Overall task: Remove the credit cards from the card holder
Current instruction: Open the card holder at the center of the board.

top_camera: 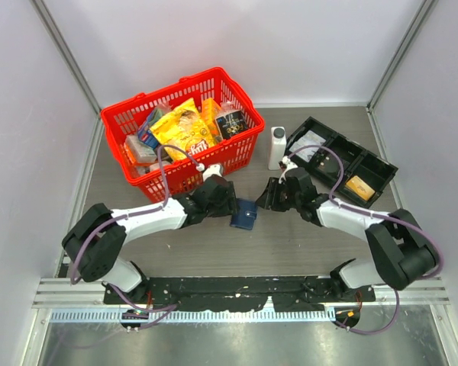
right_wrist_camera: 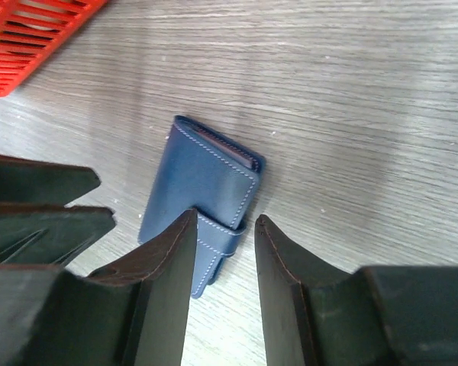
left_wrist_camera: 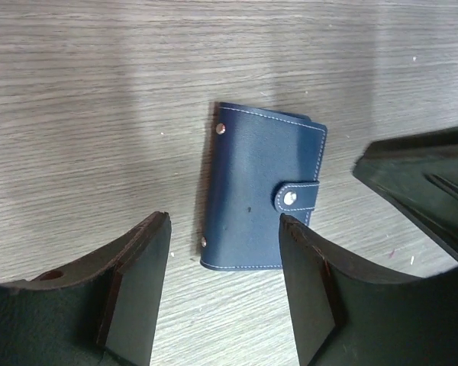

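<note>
The navy-blue card holder [top_camera: 245, 215] lies closed on the table between my two grippers, its snap tab [left_wrist_camera: 298, 197] fastened. Any cards inside it are hidden. An orange-gold credit card [top_camera: 359, 187] lies in the black tray. My left gripper [top_camera: 227, 201] is open just left of the holder. In the left wrist view, the gripper [left_wrist_camera: 225, 229] hovers over the holder's [left_wrist_camera: 259, 183] near end, holding nothing. My right gripper [top_camera: 269, 197] is open on the holder's right. In the right wrist view, the gripper's [right_wrist_camera: 225, 221] fingers straddle the tab edge of the holder [right_wrist_camera: 202, 179] without closing on it.
A red basket [top_camera: 237, 145] full of snack packets stands behind the left arm, its corner visible in the right wrist view [right_wrist_camera: 30, 38]. A white bottle [top_camera: 277, 147] stands behind the holder. The black compartment tray [top_camera: 332, 137] sits at the back right. Bare wood shows in front of the holder.
</note>
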`<act>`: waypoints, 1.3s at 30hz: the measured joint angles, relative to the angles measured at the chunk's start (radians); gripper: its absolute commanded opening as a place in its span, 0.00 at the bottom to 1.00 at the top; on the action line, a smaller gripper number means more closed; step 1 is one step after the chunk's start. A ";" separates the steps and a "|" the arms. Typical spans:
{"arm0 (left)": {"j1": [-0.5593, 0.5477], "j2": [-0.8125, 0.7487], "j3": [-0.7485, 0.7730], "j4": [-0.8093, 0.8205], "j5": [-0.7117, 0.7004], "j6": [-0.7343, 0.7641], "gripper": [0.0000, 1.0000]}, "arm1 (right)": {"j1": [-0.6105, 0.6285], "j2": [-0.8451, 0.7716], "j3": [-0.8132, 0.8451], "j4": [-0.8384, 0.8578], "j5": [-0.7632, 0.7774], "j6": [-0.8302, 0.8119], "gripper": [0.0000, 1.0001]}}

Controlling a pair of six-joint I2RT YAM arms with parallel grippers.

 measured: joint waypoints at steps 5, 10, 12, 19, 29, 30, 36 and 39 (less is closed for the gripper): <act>-0.002 0.050 0.016 -0.003 -0.011 -0.010 0.57 | 0.031 -0.069 0.005 -0.044 0.024 -0.002 0.40; -0.005 0.119 0.034 0.005 -0.003 -0.036 0.48 | 0.068 -0.069 0.007 -0.078 0.028 -0.003 0.39; -0.008 0.127 0.034 0.005 0.002 -0.053 0.46 | 0.082 -0.069 0.008 -0.090 0.032 -0.006 0.39; -0.047 0.145 0.024 0.024 0.028 -0.138 0.39 | 0.126 -0.036 0.050 -0.150 0.068 -0.036 0.40; -0.074 0.087 -0.062 0.071 0.013 -0.254 0.47 | 0.182 -0.008 0.123 -0.265 0.163 -0.108 0.44; -0.074 0.079 -0.069 0.070 0.001 -0.263 0.47 | 0.187 -0.005 0.133 -0.273 0.171 -0.117 0.44; -0.075 0.074 -0.071 0.063 -0.044 -0.275 0.48 | 0.222 0.042 0.185 -0.296 0.232 -0.146 0.44; -0.075 0.097 -0.048 0.064 -0.052 -0.275 0.48 | 0.239 0.087 0.205 -0.304 0.256 -0.154 0.44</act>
